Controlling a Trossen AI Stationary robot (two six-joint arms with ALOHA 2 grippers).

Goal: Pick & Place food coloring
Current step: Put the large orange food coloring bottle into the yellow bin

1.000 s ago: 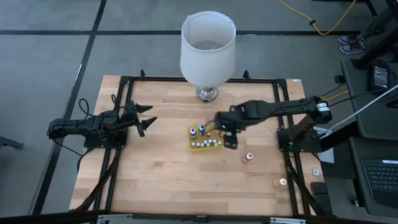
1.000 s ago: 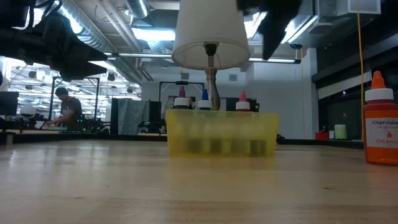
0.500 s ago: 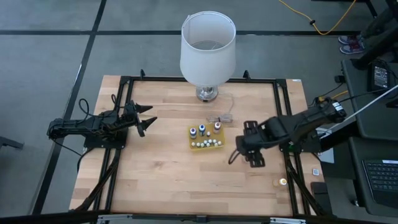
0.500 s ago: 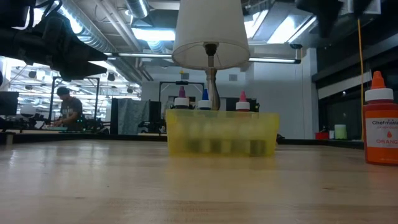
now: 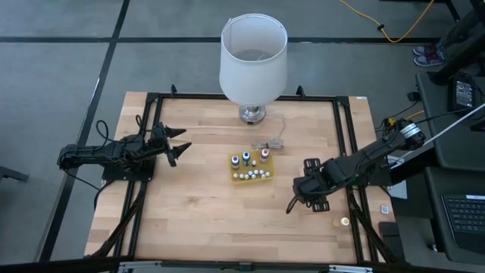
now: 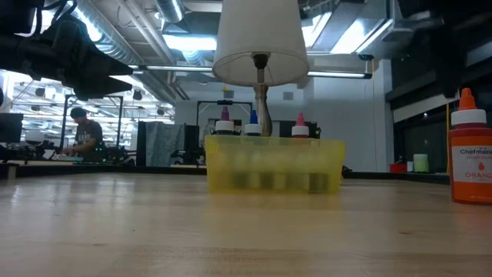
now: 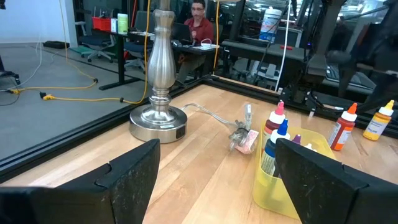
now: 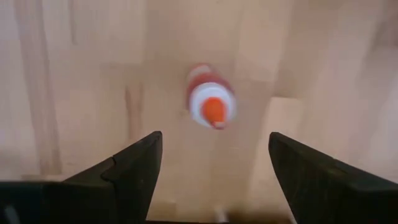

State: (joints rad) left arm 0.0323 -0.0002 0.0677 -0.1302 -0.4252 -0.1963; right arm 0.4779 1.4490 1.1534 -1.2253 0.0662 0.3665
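Several food coloring bottles (image 5: 250, 161) stand upright in the small yellow tray (image 5: 236, 177) at the table's middle. One loose bottle (image 8: 211, 104), with a white cap and an orange-red tip, stands on the wood right of the tray. My right gripper (image 8: 214, 142) hangs open above it, pointing down, and hides it in the high view. Another loose bottle (image 5: 345, 222) stands near the right rail. My left gripper (image 5: 178, 144) waits open at the table's left, pointing level at the tray.
A lamp with a big white shade (image 5: 253, 57) stands at the far edge, and its cord switch (image 5: 271, 142) lies behind the tray. Black frame rails (image 5: 342, 136) run along the table's sides. An orange bottle (image 6: 470, 154) stands at the right in the low view.
My right gripper has swung from above the tray's right end toward the table's right and near edges. It has sunk a little and rolled slightly, and it now hangs over the loose bottle. Its fingers stay open. Tray and bottles have not moved.
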